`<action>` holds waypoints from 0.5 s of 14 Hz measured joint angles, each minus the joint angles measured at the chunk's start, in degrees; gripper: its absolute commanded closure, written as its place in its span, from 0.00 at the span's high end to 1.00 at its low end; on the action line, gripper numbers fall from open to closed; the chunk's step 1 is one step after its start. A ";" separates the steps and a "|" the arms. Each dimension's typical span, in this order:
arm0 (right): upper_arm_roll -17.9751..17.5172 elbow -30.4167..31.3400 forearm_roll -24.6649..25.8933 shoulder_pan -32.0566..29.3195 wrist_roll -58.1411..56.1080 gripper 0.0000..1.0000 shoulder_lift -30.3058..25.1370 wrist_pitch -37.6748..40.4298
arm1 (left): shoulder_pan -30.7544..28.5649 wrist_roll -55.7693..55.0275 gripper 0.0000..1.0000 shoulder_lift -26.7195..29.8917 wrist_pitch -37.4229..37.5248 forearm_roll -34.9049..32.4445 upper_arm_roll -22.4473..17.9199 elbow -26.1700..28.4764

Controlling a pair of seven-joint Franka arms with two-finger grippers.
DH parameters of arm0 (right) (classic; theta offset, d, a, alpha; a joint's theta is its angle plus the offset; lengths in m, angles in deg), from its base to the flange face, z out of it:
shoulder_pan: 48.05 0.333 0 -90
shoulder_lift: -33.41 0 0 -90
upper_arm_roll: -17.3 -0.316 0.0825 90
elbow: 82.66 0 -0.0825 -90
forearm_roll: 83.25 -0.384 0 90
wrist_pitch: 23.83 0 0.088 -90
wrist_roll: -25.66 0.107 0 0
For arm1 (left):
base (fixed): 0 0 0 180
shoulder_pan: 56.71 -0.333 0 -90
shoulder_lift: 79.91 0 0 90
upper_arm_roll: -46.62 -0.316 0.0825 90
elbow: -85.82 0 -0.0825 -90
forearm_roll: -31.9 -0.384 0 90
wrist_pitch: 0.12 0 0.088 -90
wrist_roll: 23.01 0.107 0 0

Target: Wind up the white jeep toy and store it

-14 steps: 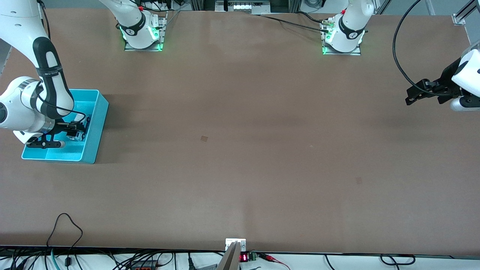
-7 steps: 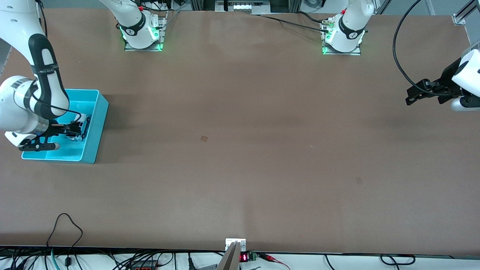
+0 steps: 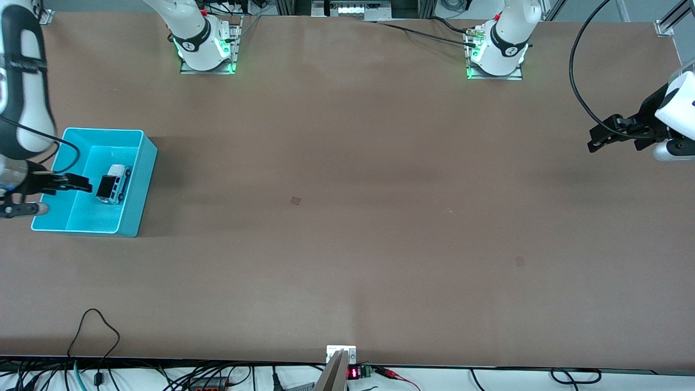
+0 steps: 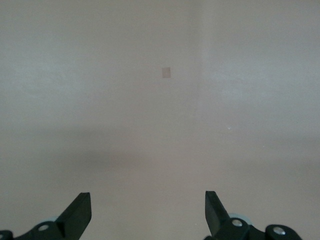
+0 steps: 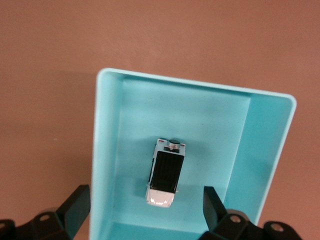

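The white jeep toy [image 3: 112,184] with its black roof panel lies on the floor of the cyan bin [image 3: 144,163] at the right arm's end of the table. It also shows in the right wrist view [image 5: 165,172], inside the bin [image 5: 260,160]. My right gripper [image 3: 70,183] is open and empty, raised over the bin's outer edge, apart from the toy; in the right wrist view [image 5: 145,215] its fingers stand wide apart. My left gripper [image 3: 596,140] waits open and empty over bare table at the left arm's end, as the left wrist view [image 4: 147,215] shows.
The brown table [image 3: 347,217] holds only small taped marks [image 3: 295,200]. The arm bases [image 3: 205,49] stand along the table's edge farthest from the front camera. Cables [image 3: 92,336] lie at the nearest edge.
My right gripper has let go of the jeep toy, lifted out of the bin and drawn back toward the table's end. The toy now lies uncovered in the bin. The left arm has not moved.
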 measured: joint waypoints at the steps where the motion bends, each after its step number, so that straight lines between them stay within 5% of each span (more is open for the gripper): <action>1: -0.23 -2.13 0.13 0.04 -0.01 1.00 -0.47 2.54 | 0.01 0.00 1.00 0.00 0.00 0.00 0.02 0.00; 7: -8.31 -9.27 10.68 0.31 -0.15 1.00 -7.27 13.98 | 0.04 0.00 1.00 0.00 -0.04 0.00 0.12 0.00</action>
